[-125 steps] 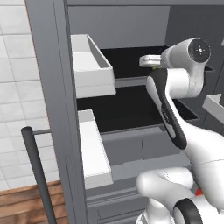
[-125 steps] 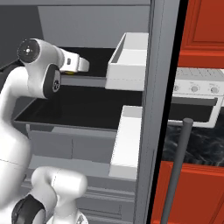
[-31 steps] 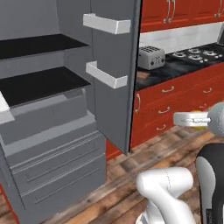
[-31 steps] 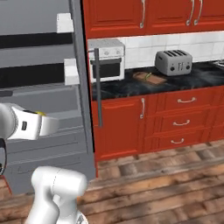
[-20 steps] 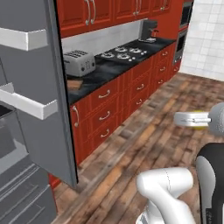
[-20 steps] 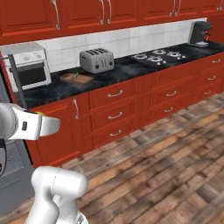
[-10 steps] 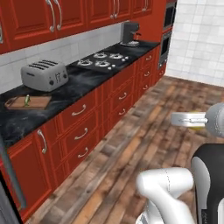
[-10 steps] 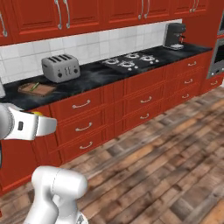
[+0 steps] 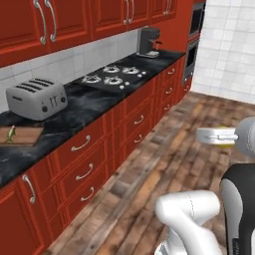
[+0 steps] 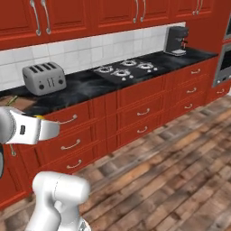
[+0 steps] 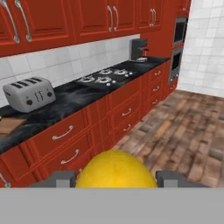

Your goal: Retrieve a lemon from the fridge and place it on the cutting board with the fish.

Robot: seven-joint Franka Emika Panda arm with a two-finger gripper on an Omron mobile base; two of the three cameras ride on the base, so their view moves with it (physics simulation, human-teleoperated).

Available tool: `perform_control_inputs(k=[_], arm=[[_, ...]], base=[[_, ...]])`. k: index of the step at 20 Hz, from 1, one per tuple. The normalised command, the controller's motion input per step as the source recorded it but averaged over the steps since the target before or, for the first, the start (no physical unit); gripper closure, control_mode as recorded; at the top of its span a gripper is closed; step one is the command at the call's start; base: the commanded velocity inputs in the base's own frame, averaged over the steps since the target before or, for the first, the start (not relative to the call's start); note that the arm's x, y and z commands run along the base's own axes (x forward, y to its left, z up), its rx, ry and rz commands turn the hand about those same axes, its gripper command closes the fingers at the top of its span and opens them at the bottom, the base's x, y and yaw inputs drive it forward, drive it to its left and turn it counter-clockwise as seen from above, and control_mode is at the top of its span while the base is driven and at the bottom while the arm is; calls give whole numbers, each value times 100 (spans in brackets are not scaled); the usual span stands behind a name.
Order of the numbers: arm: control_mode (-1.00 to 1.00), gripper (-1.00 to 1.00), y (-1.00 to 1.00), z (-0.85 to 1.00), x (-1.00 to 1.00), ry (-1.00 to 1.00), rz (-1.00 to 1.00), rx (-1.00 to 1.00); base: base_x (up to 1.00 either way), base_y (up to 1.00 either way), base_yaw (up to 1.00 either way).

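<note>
counter [image 9: 94,107]: black, toaster [image 9: 36,98] | floor [image 9: 164,169]: wood | end effector [image 11: 114,177]: lemon [image 11: 114,170] held

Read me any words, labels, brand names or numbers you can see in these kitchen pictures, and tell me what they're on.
None can be read.
The toaster, coffee machine and wall oven show no legible lettering; any marks on them are too small to tell.
The lemon in the gripper bears no label.

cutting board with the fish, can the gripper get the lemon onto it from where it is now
Probably not yet. The gripper holds the lemon out over the floor, well away from the cutting board on the counter.
</note>
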Motion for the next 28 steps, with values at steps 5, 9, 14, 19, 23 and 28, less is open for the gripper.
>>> perform_control_inputs(k=[5, 9, 14, 19, 23, 28], arm=[[100, 100, 0, 0, 0, 0, 0, 0], [100, 100, 0, 0, 0, 0, 0, 0], [100, 100, 0, 0, 0, 0, 0, 0], [100, 100, 0, 0, 0, 0, 0, 0], [100, 100, 0, 0, 0, 0, 0, 0], [100, 100, 0, 0, 0, 0, 0, 0]], base=[[92, 0, 8], [93, 0, 18], [84, 0, 32], [66, 0, 49], [48, 0, 61], [46, 0, 69]])
